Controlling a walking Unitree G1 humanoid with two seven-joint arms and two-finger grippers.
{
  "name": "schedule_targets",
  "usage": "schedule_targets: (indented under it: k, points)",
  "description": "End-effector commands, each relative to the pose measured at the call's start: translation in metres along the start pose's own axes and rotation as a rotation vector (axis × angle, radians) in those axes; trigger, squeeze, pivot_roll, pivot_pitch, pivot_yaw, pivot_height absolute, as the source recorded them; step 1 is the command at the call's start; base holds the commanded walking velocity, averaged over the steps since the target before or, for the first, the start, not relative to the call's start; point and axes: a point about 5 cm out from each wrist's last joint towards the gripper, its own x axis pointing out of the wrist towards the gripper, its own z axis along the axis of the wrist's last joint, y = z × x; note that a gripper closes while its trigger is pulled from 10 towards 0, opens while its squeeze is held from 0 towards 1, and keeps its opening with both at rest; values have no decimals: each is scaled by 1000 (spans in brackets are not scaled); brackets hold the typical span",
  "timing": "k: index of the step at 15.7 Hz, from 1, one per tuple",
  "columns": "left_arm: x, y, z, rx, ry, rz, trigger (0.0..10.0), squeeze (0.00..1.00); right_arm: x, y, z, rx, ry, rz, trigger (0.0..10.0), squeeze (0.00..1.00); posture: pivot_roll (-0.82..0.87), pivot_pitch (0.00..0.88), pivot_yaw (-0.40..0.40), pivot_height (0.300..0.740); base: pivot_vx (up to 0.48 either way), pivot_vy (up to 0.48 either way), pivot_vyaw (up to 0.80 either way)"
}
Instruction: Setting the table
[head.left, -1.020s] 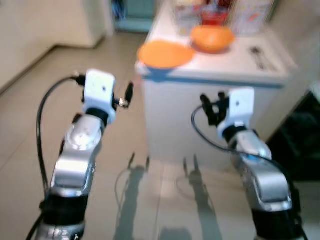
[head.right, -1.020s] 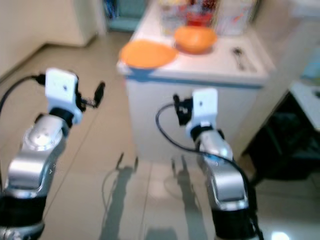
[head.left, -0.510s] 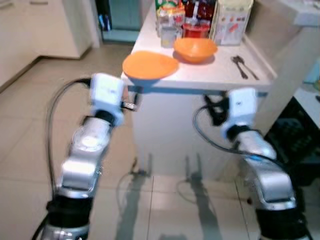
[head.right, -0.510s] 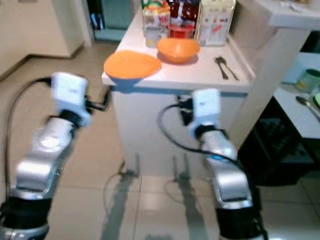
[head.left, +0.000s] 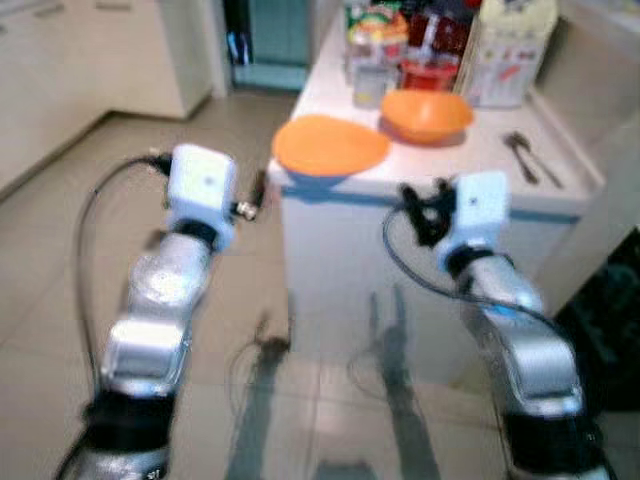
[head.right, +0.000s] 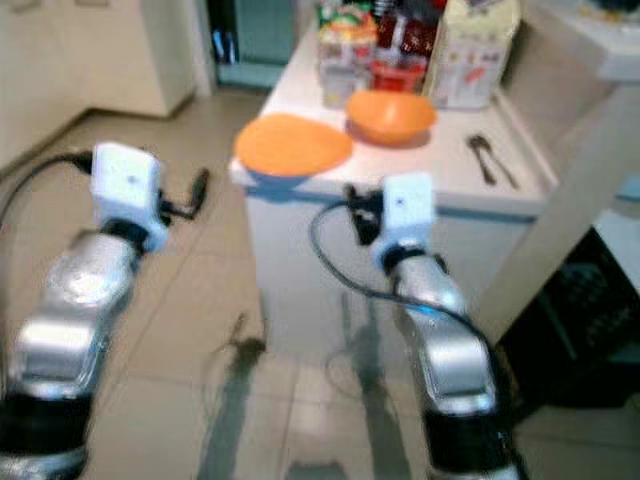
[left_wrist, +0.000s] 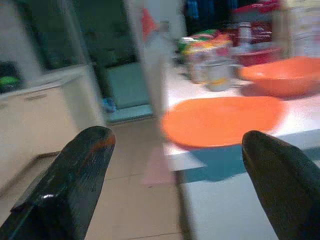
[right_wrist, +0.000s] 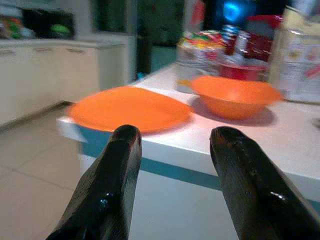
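An orange plate (head.left: 330, 145) lies on the near left corner of the white table (head.left: 470, 170), partly over the edge. Behind it sits an orange bowl (head.left: 426, 113), and two spoons (head.left: 530, 160) lie to the right. My left gripper (head.left: 258, 190) is held up just left of the table corner, higher than the plate, open and empty. In the left wrist view its fingers (left_wrist: 75, 170) stand wide apart facing the plate (left_wrist: 222, 120). My right gripper (head.left: 422, 200) hangs before the table's front, open and empty, looking at the plate (right_wrist: 130, 107) and bowl (right_wrist: 235, 95).
Cartons, jars and a red container (head.left: 430, 70) crowd the back of the table. Cream cabinets (head.left: 90, 60) line the left wall. A dark shelf unit (head.right: 590, 320) stands low on the right. Tiled floor (head.left: 60, 250) lies open to the left.
The head camera has shifted, so the table sits differently in view. Both arms stay raised before the table, and the left gripper now sits slightly left of the corner. Nothing was taken hold of.
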Motion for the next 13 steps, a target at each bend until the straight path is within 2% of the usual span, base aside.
schedule_targets:
  k: [1, 13]
  points:
    - [0, 7, 5, 23, -15, 15, 10000, 0, 2, 2, 4, 12, -9, 7, 10000, 0, 45, 0, -15, 740, 356, 0, 0]
    - [1, 8, 5, 25, -12, 10, 10000, 0, 3, 1, 3, 30, 2, 9, 10000, 0, 44, 0, -11, 740, 353, 0, 0]
